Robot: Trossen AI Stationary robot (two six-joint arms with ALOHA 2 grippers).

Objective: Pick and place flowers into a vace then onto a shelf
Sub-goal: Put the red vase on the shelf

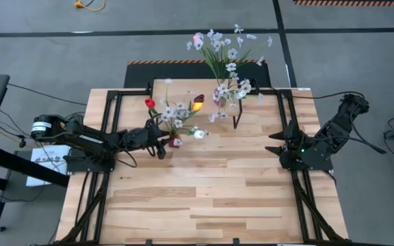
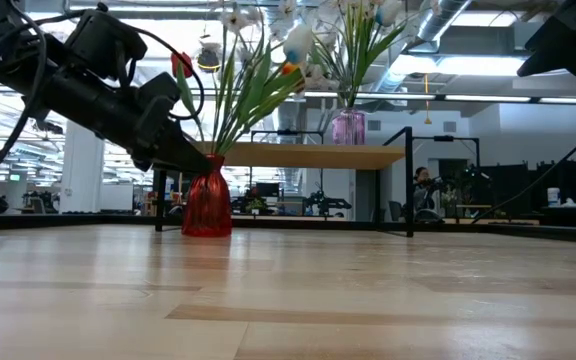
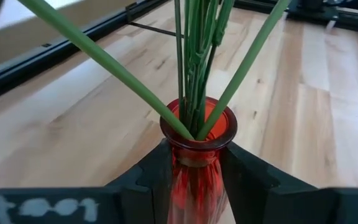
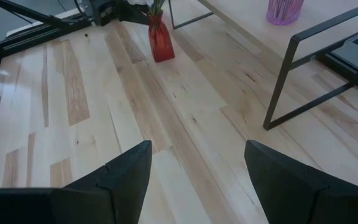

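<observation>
left gripper clasps red vase | apparently on table

red vase – glossy, clear red glass | flowers – green stems, white blossoms, one red head, one orange | second vase – pale purple, holding white sprays | shelf – light wood top, dark legs | table – pale planks, brown streaks | left gripper and right gripper – black

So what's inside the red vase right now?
Green flower stems stand in the red vase, fanning out above its rim. Their lower ends are hidden in the neck, where the left gripper is closed on the vase. Whether there is water cannot be seen.
</observation>
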